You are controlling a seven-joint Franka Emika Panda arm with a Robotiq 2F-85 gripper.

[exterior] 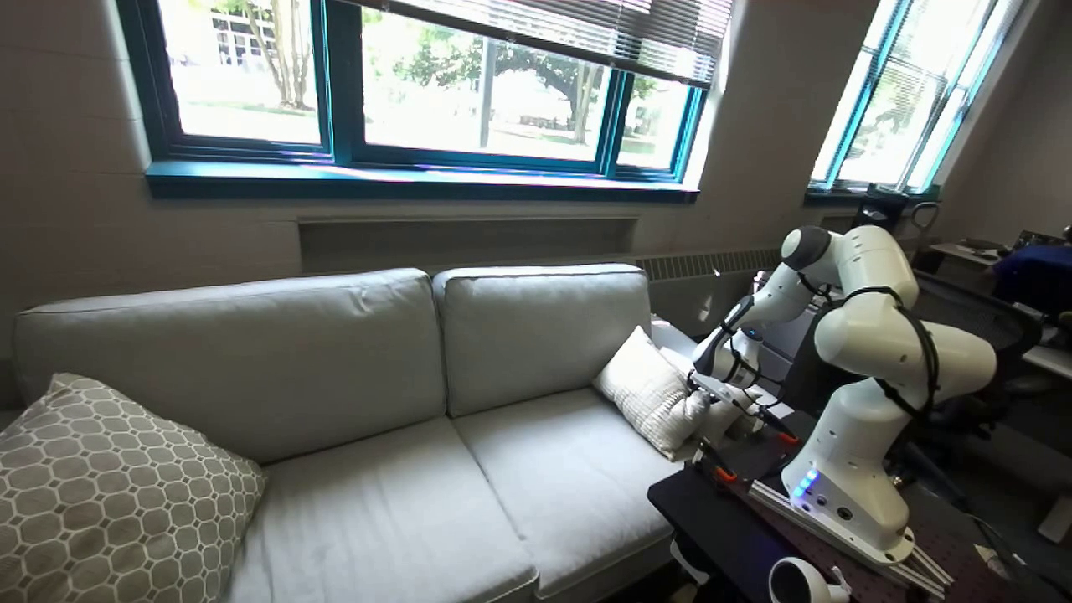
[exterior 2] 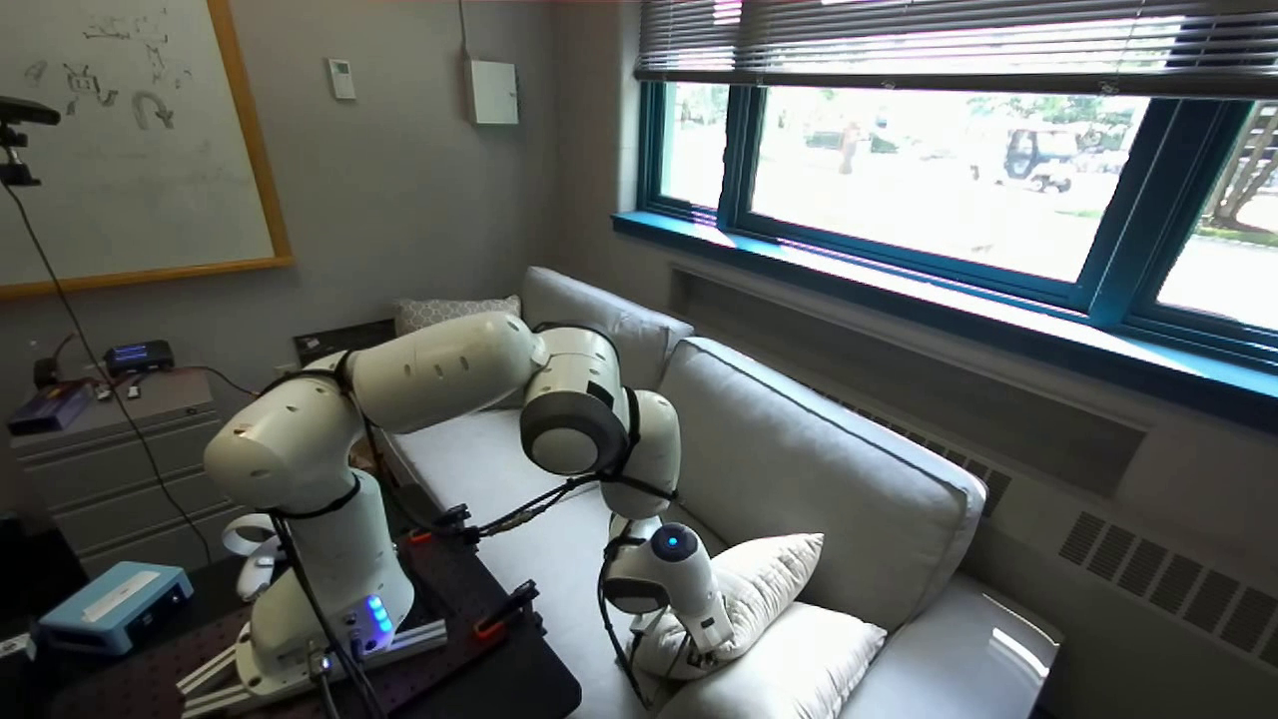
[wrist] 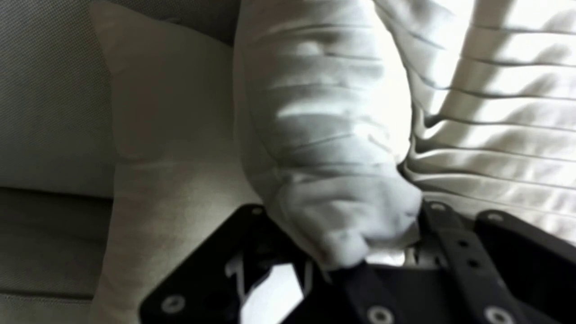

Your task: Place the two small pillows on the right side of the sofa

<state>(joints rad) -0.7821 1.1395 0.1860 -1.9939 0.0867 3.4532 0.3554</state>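
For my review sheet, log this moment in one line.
gripper: bunched pillow between jaws, squeeze unclear; both small pillows: right end of sofa; patterned cushion: left end

lab/office rm, whiteboard (exterior 2: 110, 190), drawer cab. (exterior 2: 100, 479), desk chair (exterior: 988, 314), robot arm (exterior 2: 439, 369)

Black desk (exterior 2: 529, 684), dark sheet (exterior 2: 150, 661) full of little holes on top, silver bars (exterior 2: 404, 644) under the white robot arm (exterior 2: 439, 369), two black clamps (exterior 2: 507, 607) with orange bits, white controller (exterior 2: 258, 571), a light blue box (exterior 2: 115, 611) near it

Light grey on sofa (exterior: 394, 486); cream-white on small pillows (exterior: 643, 387); taupe, pale-latticed on larger cushion (exterior: 126, 498); teal on window frame (exterior: 341, 92).
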